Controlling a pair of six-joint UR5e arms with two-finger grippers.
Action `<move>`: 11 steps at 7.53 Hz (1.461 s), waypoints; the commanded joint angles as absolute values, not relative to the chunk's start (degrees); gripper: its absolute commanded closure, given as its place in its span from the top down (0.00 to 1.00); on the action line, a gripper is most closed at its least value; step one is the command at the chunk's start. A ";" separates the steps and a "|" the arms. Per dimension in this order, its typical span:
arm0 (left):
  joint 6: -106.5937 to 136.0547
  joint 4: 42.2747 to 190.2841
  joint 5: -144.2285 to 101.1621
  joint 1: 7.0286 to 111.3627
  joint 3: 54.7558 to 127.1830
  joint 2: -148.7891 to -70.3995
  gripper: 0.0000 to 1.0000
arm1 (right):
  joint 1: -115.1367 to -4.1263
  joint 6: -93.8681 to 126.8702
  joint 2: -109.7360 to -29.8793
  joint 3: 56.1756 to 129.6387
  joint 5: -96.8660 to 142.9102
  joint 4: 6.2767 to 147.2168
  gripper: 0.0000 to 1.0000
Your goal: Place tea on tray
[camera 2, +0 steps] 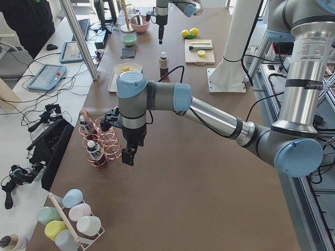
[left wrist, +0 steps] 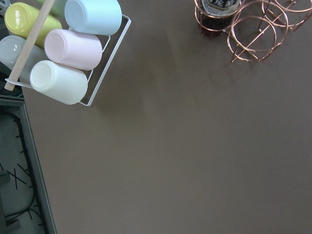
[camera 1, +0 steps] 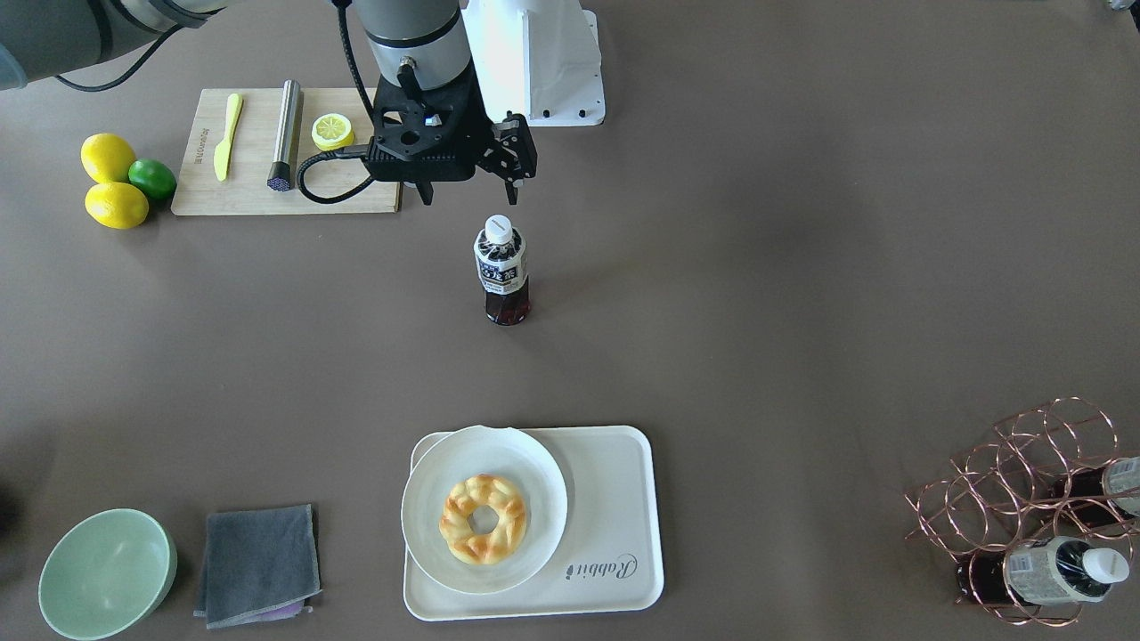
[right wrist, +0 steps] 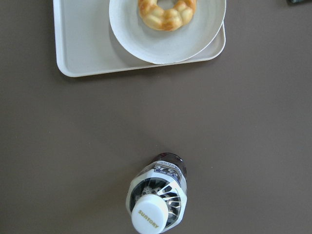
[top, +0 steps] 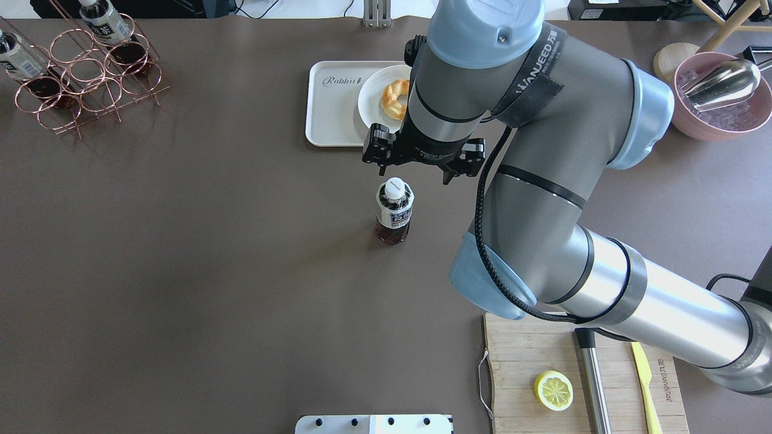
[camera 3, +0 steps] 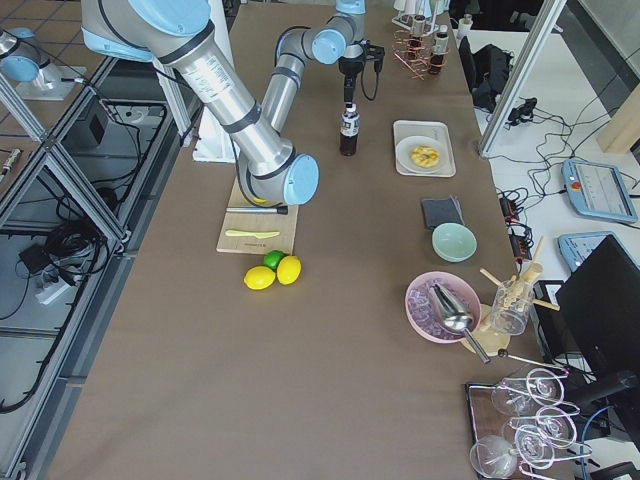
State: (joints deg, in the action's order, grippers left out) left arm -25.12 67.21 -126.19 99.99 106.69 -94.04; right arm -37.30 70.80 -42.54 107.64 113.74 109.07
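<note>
The tea (camera 1: 501, 271) is a small bottle of dark liquid with a white cap, standing upright mid-table and also seen from above (right wrist: 157, 204). My right gripper (camera 1: 470, 191) hangs just above its cap, open, with nothing between its fingers (top: 381, 170). The cream tray (camera 1: 614, 534) lies beyond the bottle, half covered by a white plate. My left gripper (camera 2: 128, 156) hovers by the copper bottle rack at the table's left end. It shows only in the exterior left view, and it is open.
A white plate (camera 1: 427, 534) with a doughnut (camera 1: 483, 518) fills the tray's one half. A copper rack (camera 1: 1033, 499) holds more bottles. A cutting board (camera 1: 258, 191), lemons (camera 1: 107, 158), a green bowl (camera 1: 105, 574), a grey cloth (camera 1: 258, 563) and a pink bowl (top: 721, 120) sit around.
</note>
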 commanded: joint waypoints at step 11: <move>-27.33 89.71 -131.13 104.33 100.81 -79.10 0.98 | -32.52 73.21 -42.54 101.78 109.78 102.83 1.00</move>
State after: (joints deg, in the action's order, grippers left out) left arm -26.98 86.81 -131.11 104.40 100.81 -79.11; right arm -32.52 73.17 -42.59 102.04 109.78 103.40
